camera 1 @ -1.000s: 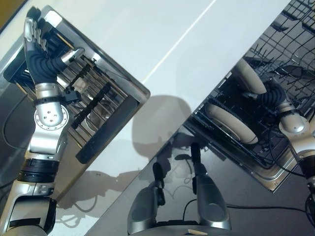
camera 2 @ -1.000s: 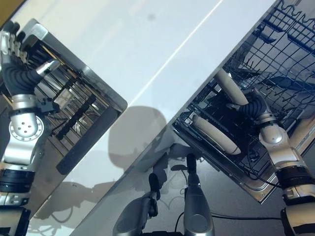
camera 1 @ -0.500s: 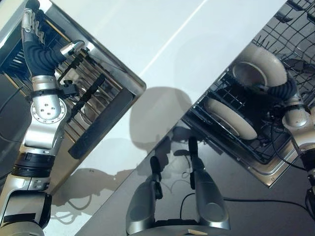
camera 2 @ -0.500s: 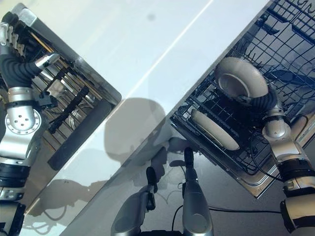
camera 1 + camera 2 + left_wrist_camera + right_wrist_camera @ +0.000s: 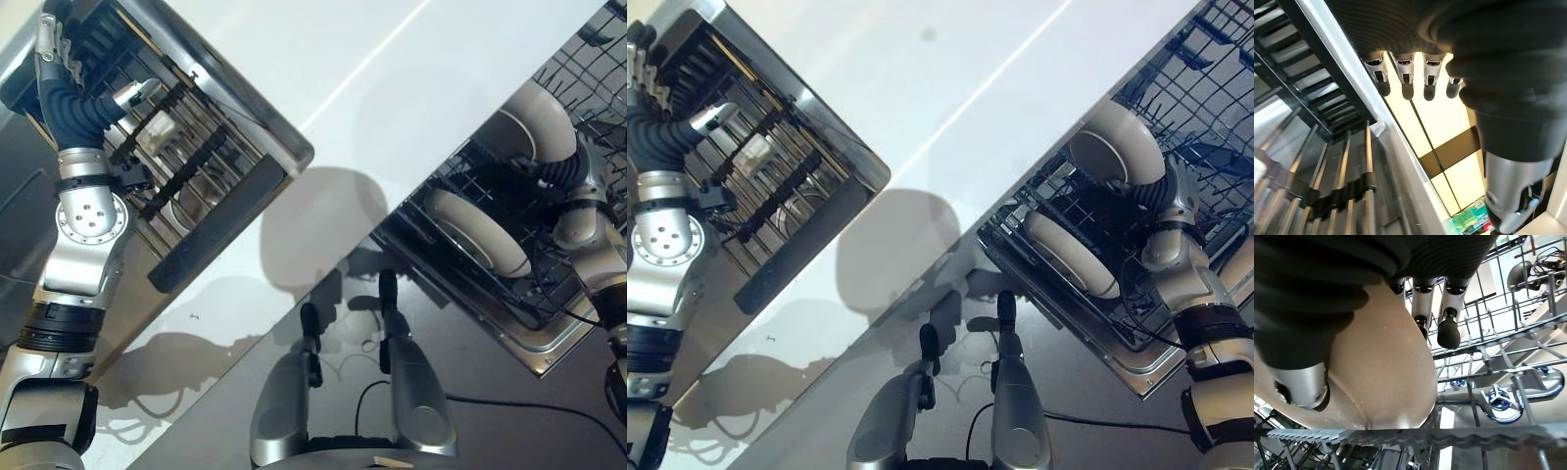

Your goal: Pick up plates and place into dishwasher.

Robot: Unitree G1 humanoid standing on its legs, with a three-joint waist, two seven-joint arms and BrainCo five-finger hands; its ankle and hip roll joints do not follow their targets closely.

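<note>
Plate point(image 5: 1114, 147) in right hand point(image 5: 1400, 289) — thumb and fingers pinching it; rim half-hidden by dishwasher rack point(image 5: 1205, 108). Left hand point(image 5: 1415, 73) relaxed.

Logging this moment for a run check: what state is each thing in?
Held plate: in right hand, over the rack.
Second plate: on edge in dishwasher rack.
Right hand: shut on held plate.
Left hand: open, raised, holding nothing.

The plate point(image 5: 1381, 377) in the rack point(image 5: 1205, 127) looks like glazed cream ceramic, smooth with a faint speckle, and the rack is thin dark coated wire. The tray point(image 5: 211, 147) at the left has a shiny brushed-metal rim, and the counter point(image 5: 323, 59) is glossy white.
</note>
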